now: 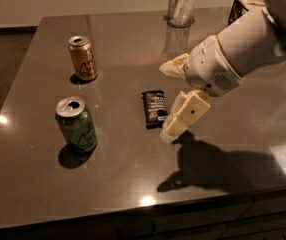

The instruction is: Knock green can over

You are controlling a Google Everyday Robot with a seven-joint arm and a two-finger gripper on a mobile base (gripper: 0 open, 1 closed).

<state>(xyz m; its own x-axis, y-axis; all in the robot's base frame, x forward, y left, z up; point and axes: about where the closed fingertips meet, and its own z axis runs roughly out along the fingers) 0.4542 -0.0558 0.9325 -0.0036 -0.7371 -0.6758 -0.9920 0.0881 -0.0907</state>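
Observation:
The green can (76,125) stands upright on the dark table (118,184), front left, with its silver top and open pull-tab showing. My gripper (164,102) hangs over the middle of the table, to the right of the can and well apart from it. It is open and empty, with one cream finger (173,67) farther back and the other (185,115) nearer the front. The gripper is just right of a dark snack packet (153,109).
An orange-gold can (83,58) stands upright behind the green can. A clear cup (181,6) holding white things stands at the table's back edge. A dark box (239,8) is at the back right. My arm's shadow (213,166) falls on the front right.

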